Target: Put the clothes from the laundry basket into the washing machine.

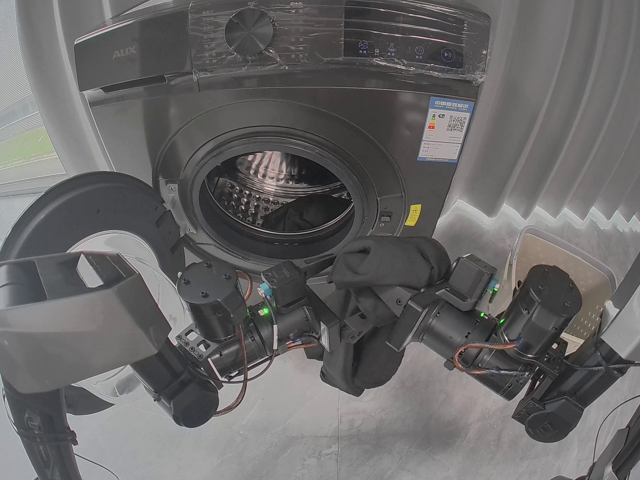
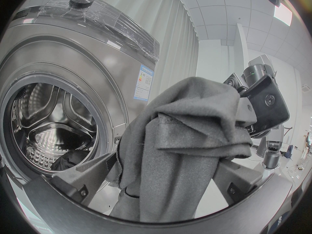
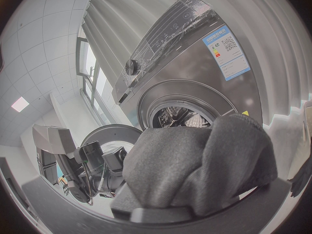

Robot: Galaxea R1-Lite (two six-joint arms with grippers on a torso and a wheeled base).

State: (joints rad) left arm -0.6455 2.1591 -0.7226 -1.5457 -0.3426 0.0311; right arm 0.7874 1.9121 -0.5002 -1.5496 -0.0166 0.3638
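Note:
A dark grey garment [image 1: 387, 261] hangs in front of the washing machine's open drum [image 1: 267, 188], held up between both arms. My right gripper [image 1: 400, 299] is shut on its bunched upper part [image 3: 201, 160]. My left gripper [image 1: 337, 331] is open; the cloth [image 2: 182, 130] drapes down between its widely spread fingers [image 2: 81, 181]. Another dark piece of clothing [image 1: 300, 216] lies inside the drum. The white laundry basket [image 1: 567, 255] stands on the floor to the right, partly hidden behind my right arm.
The round washer door [image 1: 100, 215] is swung open to the left, close to my left arm. A grey curtain [image 1: 567, 101] hangs behind and to the right of the machine. Pale tiled floor [image 1: 413, 428] lies below the garment.

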